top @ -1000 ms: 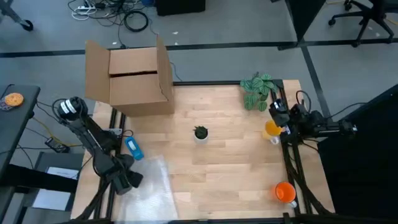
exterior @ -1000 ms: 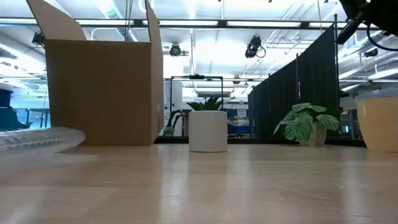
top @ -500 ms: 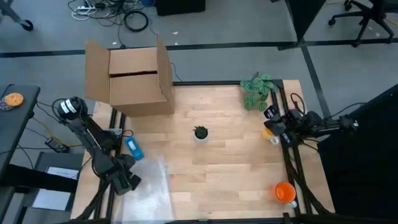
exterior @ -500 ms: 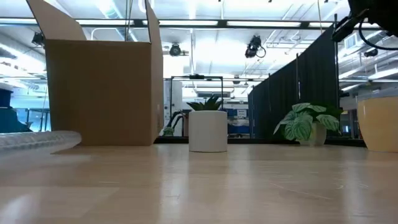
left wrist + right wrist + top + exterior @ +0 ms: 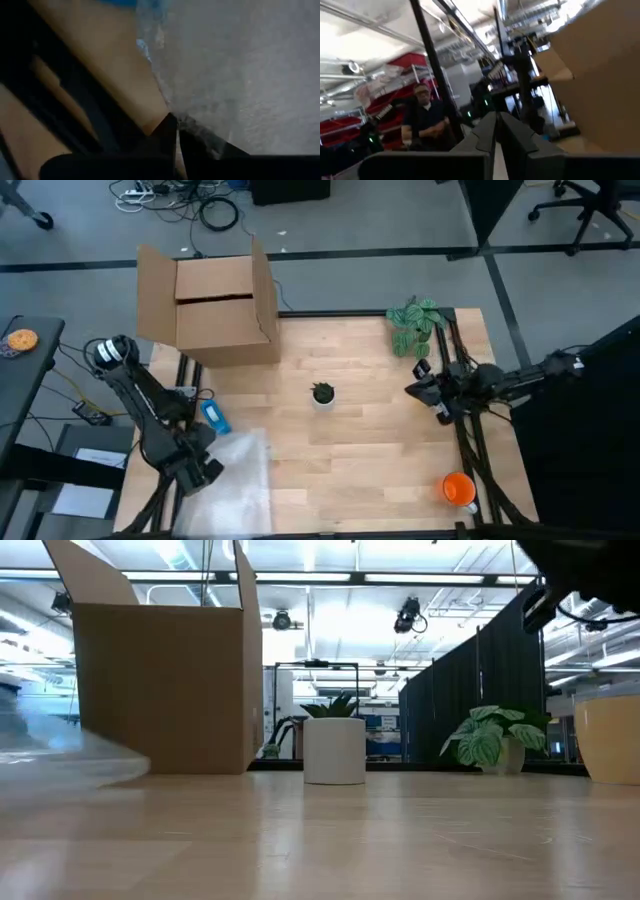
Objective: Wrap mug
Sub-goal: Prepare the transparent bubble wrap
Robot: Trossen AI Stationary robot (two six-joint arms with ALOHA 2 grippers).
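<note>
The yellow mug (image 5: 610, 738) stands upright at the right edge of the surface (image 5: 370, 450); in the high view the right arm covers it, so it shows only in the low view, at the picture's right. The right hand (image 5: 418, 388) hangs above that spot, pointing left toward the middle of the surface, its fingers (image 5: 482, 134) pressed together on nothing. At the near left corner the sheet of bubble wrap (image 5: 238, 480) lies partly lifted — the left hand (image 5: 203, 472) pinches its left edge, fingers (image 5: 167, 135) closed on the film, over the surface, near its left side. A blue object (image 5: 215, 417) lies just beyond the wrap, near the left edge. In the middle of the surface stands a small white pot (image 5: 322, 395) with a green plant. A leafy plant (image 5: 414, 326) sits at the far right corner, and an open cardboard box (image 5: 210, 305) stands at the far left corner. An orange cup (image 5: 458, 488) lies near the right edge — well apart from the mug. A person (image 5: 424, 117) shows in the room behind, in the right wrist view.
</note>
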